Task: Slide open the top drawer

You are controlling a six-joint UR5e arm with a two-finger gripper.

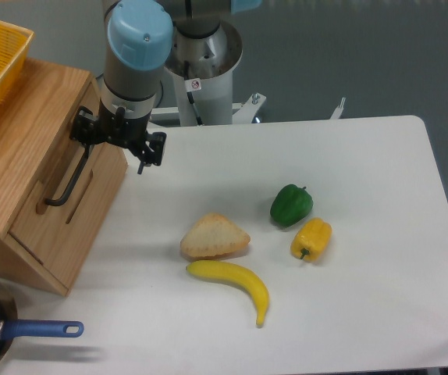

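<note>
Black two-finger gripper [108, 139], jaws wide open, at upper end of long black bar handle [69, 179] on closed light-oak top drawer [66, 205], table's left; advise enclosing bar squarely, pulling straight outward.

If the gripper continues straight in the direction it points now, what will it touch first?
The gripper points downward beside the top drawer, with the upper end of the black bar handle at its fingers. Going straight down, it would probably meet that handle first; if it lies just clear of it, the white table. Depth is unclear.
</note>
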